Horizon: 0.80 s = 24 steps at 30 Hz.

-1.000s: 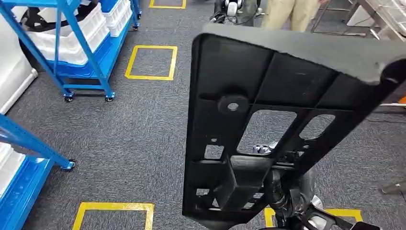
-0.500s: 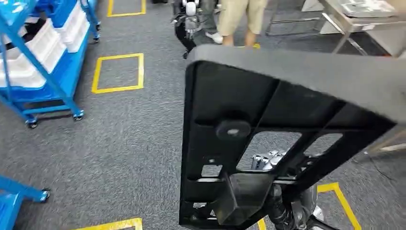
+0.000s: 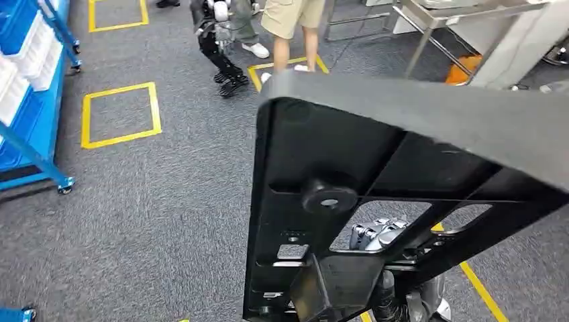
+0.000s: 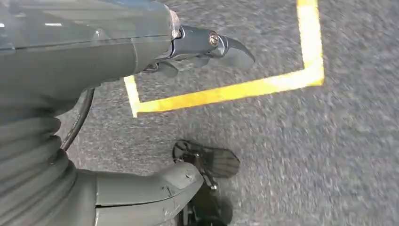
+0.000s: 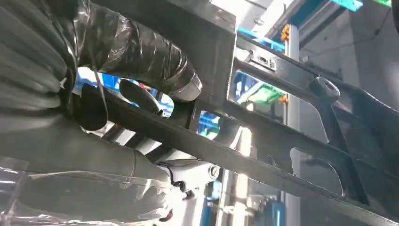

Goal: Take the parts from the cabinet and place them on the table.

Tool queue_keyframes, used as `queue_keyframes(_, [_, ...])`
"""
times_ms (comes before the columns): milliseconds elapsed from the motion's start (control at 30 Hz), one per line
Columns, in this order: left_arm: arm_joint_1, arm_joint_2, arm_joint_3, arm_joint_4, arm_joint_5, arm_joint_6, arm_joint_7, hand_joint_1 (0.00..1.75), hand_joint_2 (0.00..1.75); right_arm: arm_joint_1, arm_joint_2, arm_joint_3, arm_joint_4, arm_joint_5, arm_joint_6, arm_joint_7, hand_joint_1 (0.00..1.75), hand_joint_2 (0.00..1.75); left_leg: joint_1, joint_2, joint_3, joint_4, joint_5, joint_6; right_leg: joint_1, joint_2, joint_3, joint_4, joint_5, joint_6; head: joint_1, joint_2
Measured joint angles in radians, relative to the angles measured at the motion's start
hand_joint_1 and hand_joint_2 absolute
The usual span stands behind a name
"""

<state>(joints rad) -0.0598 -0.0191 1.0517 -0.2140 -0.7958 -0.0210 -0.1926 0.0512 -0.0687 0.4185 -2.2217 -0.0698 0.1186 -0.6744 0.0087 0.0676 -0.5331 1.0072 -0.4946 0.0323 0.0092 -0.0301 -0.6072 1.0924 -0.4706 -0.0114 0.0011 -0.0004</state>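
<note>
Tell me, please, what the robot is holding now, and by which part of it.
The right hand grips the large black plastic part by the ribbed bars at its lower end. The left hand holds nothing.

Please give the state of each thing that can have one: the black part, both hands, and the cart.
black part: lifted off the floor, held up by the right hand
right hand: gripping a bar of the black part
left hand: holding nothing, hanging above the carpet
blue cart: standing on the floor, white bins on its shelves

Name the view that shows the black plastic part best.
The head view: the black plastic part spreads across it, ribs and cutouts plain. The right wrist view gives only a close slice of its ribs, gripped by the right hand. The left wrist view looks at floor.
</note>
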Motion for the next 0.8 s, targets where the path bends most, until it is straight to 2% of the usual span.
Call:
queue_keyframes(33, [0.0,0.0,0.0,0.0,0.0,0.0,0.0,0.0,1.75,-0.005,0.0,0.008,-0.002,0.0,-0.005,0.0,1.75,1.75,0.001,0.008,0.005,-0.004,-0.002,-0.002,0.014,-0.048,0.035,-0.072,0.003,-0.013,0.0,0.0])
queue_keyframes(67, [0.0,0.0,0.001,0.0,-0.001,0.0,0.0,0.0,1.75,-0.011,0.0,0.012,-0.003,0.0,-0.008,0.0,1.75,1.75,-0.003,0.017,0.005,-0.004,-0.004,-0.006,0.022,-0.062,0.04,-0.083,-0.005,-0.018,0.0,0.0])
queue_keyframes(100, [-0.001,0.0,0.001,0.0,-0.001,0.0,0.001,0.0,1.75,-0.013,0.0,0.018,-0.006,0.001,-0.01,0.0,1.75,1.75,-0.002,0.027,0.004,-0.004,-0.003,-0.01,0.027,-0.047,0.034,-0.084,0.001,-0.022,0.0,0.0])
queue_keyframes(167, [0.0,0.0,0.002,0.0,-0.002,-0.004,0.001,0.0,1.75,-0.013,0.0,0.025,-0.007,0.002,-0.013,0.002,1.75,1.75,-0.001,0.049,0.009,-0.009,-0.005,-0.016,0.028,-0.026,0.031,-0.083,0.001,-0.026,0.0,0.0])
queue_keyframes(200, [-0.005,0.0,0.002,0.0,-0.004,-0.006,0.001,0.0,1.75,-0.014,0.0,0.03,-0.007,0.004,-0.014,0.004,1.75,1.75,-0.006,0.059,0.02,-0.012,-0.008,-0.023,0.023,-0.012,0.04,-0.102,0.007,-0.031,0.0,0.0])
queue_keyframes(233, [-0.006,0.0,0.002,0.0,-0.005,-0.007,0.001,0.0,1.75,-0.014,-0.001,0.04,-0.008,0.007,-0.014,0.01,1.75,1.75,0.001,0.027,0.019,0.002,-0.023,-0.026,0.009,-0.007,0.056,-0.118,0.016,-0.031,0.0,0.0])
queue_keyframes(267, [-0.007,0.0,0.003,0.0,-0.007,-0.008,0.002,0.0,1.75,-0.022,-0.001,0.052,-0.008,0.01,-0.015,0.011,1.75,1.75,0.0,-0.02,-0.004,0.051,-0.053,-0.028,0.007,0.006,0.06,-0.121,0.018,-0.035,0.0,0.0])
queue_keyframes(300, [-0.006,0.0,0.003,0.0,-0.011,-0.011,0.003,0.0,1.75,-0.027,-0.001,0.061,-0.007,0.013,-0.016,0.011,1.75,1.75,0.002,-0.045,-0.044,0.13,-0.093,-0.03,0.005,0.015,0.058,-0.119,0.019,-0.037,-0.001,0.0])
queue_keyframes(333, [-0.001,0.0,0.003,0.0,-0.011,-0.011,0.004,0.0,1.75,-0.026,-0.001,0.068,-0.006,0.015,-0.016,0.011,1.75,1.75,0.003,-0.055,-0.085,0.214,-0.126,-0.034,0.006,0.027,0.058,-0.119,0.019,-0.037,-0.001,0.0])
queue_keyframes(367, [0.003,0.003,0.005,0.0,-0.012,-0.01,0.005,0.0,1.75,-0.025,-0.003,0.073,-0.005,0.018,-0.02,0.011,1.75,1.75,0.004,-0.059,-0.121,0.278,-0.143,-0.037,0.006,0.04,0.058,-0.117,0.018,-0.039,0.0,0.0])
queue_keyframes(400, [0.007,0.005,0.005,0.0,-0.013,-0.009,0.008,0.0,1.75,-0.025,-0.005,0.08,-0.003,0.019,-0.026,0.011,1.75,1.75,0.004,-0.059,-0.141,0.304,-0.137,-0.04,0.005,0.054,0.058,-0.115,0.017,-0.038,-0.001,0.0])
queue_keyframes(433, [0.009,0.006,0.005,0.0,-0.013,-0.008,0.011,0.0,1.75,-0.025,-0.007,0.085,-0.002,0.019,-0.031,0.01,1.75,1.75,0.005,-0.059,-0.138,0.282,-0.107,-0.042,0.003,0.069,0.058,-0.111,0.015,-0.036,-0.001,0.0])
queue_keyframes(467, [0.008,0.008,0.005,0.0,-0.014,-0.007,0.013,0.0,1.75,-0.025,-0.008,0.09,-0.002,0.019,-0.033,0.01,1.75,1.75,0.007,-0.061,-0.112,0.213,-0.057,-0.043,0.0,0.084,0.058,-0.105,0.012,-0.031,-0.001,0.0])
queue_keyframes(500, [0.007,0.009,0.005,0.0,-0.014,-0.007,0.013,0.0,1.75,-0.026,-0.01,0.091,-0.002,0.019,-0.033,0.01,1.75,1.75,0.01,-0.073,-0.074,0.122,-0.004,-0.045,-0.003,0.097,0.058,-0.095,0.005,-0.025,-0.001,0.0])
queue_keyframes(533, [0.007,0.011,0.006,0.0,-0.014,-0.007,0.013,0.0,1.75,-0.026,-0.01,0.093,-0.002,0.019,-0.033,0.01,1.75,1.75,0.015,-0.103,-0.04,0.045,0.028,-0.048,-0.005,0.106,0.055,-0.083,-0.003,-0.019,-0.001,0.0])
queue_keyframes(567, [0.006,0.011,0.006,0.0,-0.014,-0.007,0.013,0.0,1.75,-0.027,-0.012,0.095,-0.002,0.019,-0.033,0.009,1.75,1.75,0.015,-0.143,-0.029,0.017,0.008,-0.049,0.0,0.116,0.047,-0.069,-0.01,-0.011,-0.001,0.0])
queue_keyframes(600, [0.007,0.011,0.006,0.0,-0.014,-0.007,0.013,0.0,1.75,-0.029,-0.012,0.097,-0.002,0.019,-0.033,0.01,1.75,1.75,0.016,-0.134,-0.029,0.015,0.012,-0.036,-0.002,0.125,0.044,-0.072,-0.008,-0.008,0.0,0.0])
queue_keyframes(667, [0.005,0.013,0.007,0.0,-0.014,-0.007,0.013,0.0,1.75,-0.028,-0.013,0.1,-0.002,0.019,-0.033,0.009,1.75,1.75,0.008,-0.115,-0.025,0.015,0.013,-0.023,-0.006,0.145,0.038,-0.076,-0.002,0.004,0.0,0.0])
queue_keyframes(700, [0.003,0.013,0.007,0.0,-0.014,-0.007,0.013,0.0,1.75,-0.029,-0.014,0.101,-0.002,0.019,-0.033,0.01,1.75,1.75,0.015,-0.104,-0.024,0.007,0.018,-0.016,-0.006,0.154,0.036,-0.075,-0.002,0.007,0.0,0.0])
queue_keyframes(733, [0.0,0.011,0.007,0.0,-0.014,-0.007,0.013,0.0,1.75,-0.028,-0.014,0.101,-0.003,0.019,-0.033,0.01,1.75,1.75,0.017,-0.091,-0.023,0.004,0.021,-0.01,-0.006,0.134,0.035,-0.065,-0.009,0.008,0.0,0.0])
queue_keyframes(767, [0.0,0.012,0.007,0.0,-0.014,-0.007,0.013,0.0,1.75,-0.031,-0.016,0.102,-0.003,0.019,-0.033,0.009,1.75,1.75,0.017,-0.084,-0.023,0.003,0.02,-0.005,-0.002,0.088,0.018,-0.029,-0.037,0.015,0.0,0.0])
queue_keyframes(800, [0.002,0.012,0.007,0.0,-0.014,-0.007,0.013,0.0,1.75,-0.033,-0.016,0.103,-0.003,0.019,-0.033,0.01,1.75,1.75,0.015,-0.072,-0.024,0.004,0.019,-0.004,-0.006,0.058,-0.016,0.037,-0.077,0.023,0.0,0.0])
